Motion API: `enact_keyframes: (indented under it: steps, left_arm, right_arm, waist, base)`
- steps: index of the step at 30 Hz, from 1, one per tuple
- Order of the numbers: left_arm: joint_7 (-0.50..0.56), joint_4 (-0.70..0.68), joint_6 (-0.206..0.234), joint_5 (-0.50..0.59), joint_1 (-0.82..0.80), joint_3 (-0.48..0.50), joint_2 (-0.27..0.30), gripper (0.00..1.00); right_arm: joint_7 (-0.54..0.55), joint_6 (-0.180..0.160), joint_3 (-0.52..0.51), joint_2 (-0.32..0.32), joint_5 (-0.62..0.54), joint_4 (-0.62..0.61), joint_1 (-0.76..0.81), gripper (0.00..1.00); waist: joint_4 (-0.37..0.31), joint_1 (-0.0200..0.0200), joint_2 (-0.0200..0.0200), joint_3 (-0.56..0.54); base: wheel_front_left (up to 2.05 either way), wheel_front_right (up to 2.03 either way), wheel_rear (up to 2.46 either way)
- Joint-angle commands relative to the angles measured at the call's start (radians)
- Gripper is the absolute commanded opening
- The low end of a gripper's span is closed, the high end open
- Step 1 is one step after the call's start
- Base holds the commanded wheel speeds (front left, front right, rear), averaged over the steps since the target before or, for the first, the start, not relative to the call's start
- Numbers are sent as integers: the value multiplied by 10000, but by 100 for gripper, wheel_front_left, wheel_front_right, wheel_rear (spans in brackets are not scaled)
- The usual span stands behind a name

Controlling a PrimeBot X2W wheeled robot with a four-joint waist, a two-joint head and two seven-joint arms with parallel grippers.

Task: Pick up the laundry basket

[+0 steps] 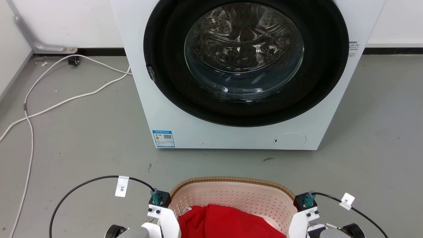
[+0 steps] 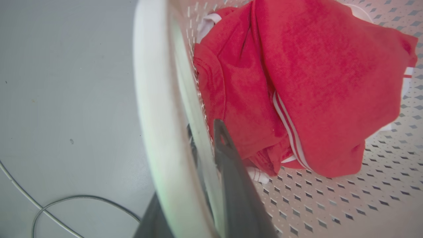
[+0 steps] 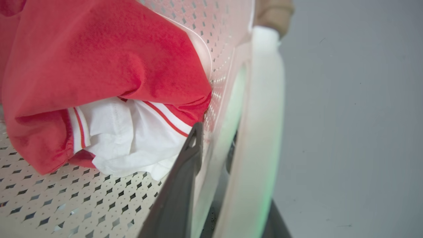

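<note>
The cream laundry basket (image 1: pixel 231 181) with its brown woven rim sits on the floor at the bottom of the head view, holding a red garment (image 1: pixel 224 221). My two wrists flank it, left (image 1: pixel 159 202) and right (image 1: pixel 307 203). In the left wrist view my left gripper (image 2: pixel 205 132) straddles the basket's side: one dark finger (image 2: pixel 231 172) lies against the inside of the perforated wall, the other is mostly hidden behind the white handle (image 2: pixel 155 99). My right gripper (image 3: pixel 214 142) clamps the opposite white handle (image 3: pixel 264 99) the same way, beside red and white cloth (image 3: pixel 132 132).
A white front-loading washer (image 1: pixel 198 125) with a closed round glass door (image 1: pixel 244 49) stands just beyond the basket. White cables (image 1: pixel 66 99) trail over the grey floor at the left. Walls close in at the back and far left.
</note>
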Motion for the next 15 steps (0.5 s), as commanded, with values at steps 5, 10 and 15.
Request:
enact_keyframes:
  steps: [5,10,15]
  left_arm:
    - [-169,-8,-90,-152,-173,-172,-30,0]
    - [-207,33,-90,-314,-210,-307,-31,0]
    - [-259,68,-90,-448,-253,-449,-39,0]
  right_arm:
    - [-88,111,372,-28,243,6,-33,0]
    - [-118,111,576,-76,481,21,-51,0]
    - [-161,111,772,-103,690,37,-67,0]
  waist:
    - [-36,0,0,11]
    - [-45,0,0,1]
    - [-53,0,0,-7]
  base:
    - [0,0,0]
    - [0,0,0]
    - [0,0,0]
